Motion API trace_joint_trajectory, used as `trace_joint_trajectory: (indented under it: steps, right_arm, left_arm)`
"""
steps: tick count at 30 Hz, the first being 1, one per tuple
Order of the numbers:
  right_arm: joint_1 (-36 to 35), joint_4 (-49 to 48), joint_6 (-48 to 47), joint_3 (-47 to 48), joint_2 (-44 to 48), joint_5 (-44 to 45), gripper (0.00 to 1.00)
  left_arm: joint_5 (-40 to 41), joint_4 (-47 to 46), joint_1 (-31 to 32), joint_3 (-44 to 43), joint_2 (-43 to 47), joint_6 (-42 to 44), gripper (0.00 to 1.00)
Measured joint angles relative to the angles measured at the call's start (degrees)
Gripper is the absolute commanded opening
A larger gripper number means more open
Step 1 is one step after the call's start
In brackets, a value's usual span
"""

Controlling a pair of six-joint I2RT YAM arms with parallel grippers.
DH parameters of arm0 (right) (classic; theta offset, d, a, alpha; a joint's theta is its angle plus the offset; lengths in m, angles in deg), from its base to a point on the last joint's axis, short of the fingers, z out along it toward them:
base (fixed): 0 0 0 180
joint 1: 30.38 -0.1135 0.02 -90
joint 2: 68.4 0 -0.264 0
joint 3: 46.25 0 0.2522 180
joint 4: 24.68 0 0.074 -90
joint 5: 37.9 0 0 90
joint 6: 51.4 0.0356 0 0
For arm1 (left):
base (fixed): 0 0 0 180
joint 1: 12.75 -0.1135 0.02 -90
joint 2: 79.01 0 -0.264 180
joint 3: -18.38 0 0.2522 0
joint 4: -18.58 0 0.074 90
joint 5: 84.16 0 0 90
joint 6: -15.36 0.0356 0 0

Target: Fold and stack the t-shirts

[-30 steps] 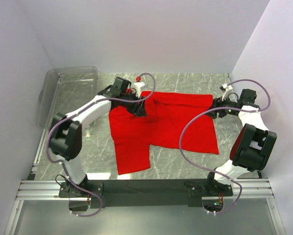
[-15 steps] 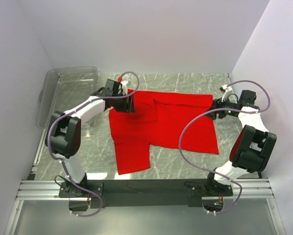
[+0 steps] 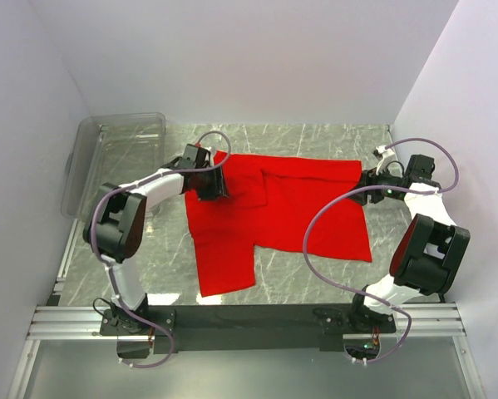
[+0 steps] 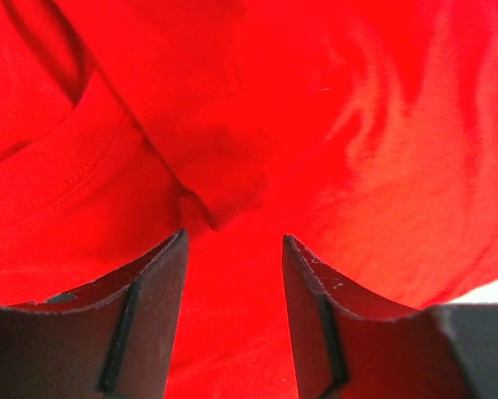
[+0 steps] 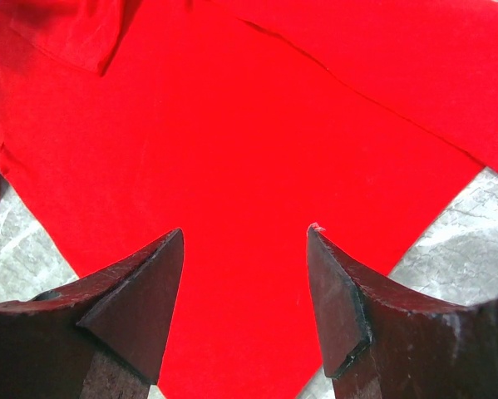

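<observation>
Looks like you're at the adjust-first-fold step: shirt [image 3: 273, 208] lies on the bench [image 3: 315, 137], partly folded. Left tool [image 4: 232, 241] sits spread over its far-left corner, right tool [image 5: 244, 233] spread at the right edge, neither pinching. Next you need the left one to nip cloth

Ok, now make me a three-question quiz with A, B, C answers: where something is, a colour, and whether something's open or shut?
1. Where is the clear bin? A far left B far right C middle
2. What colour is the t-shirt? A blue B red C green
3. The right gripper is: A open B shut on the t-shirt C shut on the bin
Answers: 1 A, it sits at the far left; 2 B, it is bright red; 3 A, its jaws stand apart.
</observation>
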Motion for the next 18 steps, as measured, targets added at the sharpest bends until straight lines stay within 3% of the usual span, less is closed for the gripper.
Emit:
trace_joint_trajectory:
  steps: [11, 18]
  right_arm:
    - [0.0, -0.1, 0.0, 0.0, 0.0, 0.0, 0.68]
    - [0.0, -0.1, 0.1, 0.0, 0.0, 0.0, 0.67]
  left_arm:
    - [0.2, -0.9, 0.0, -0.3, -4.6, -3.6, 0.46]
    - [0.3, -0.8, 0.0, -0.3, -4.6, -3.6, 0.34]
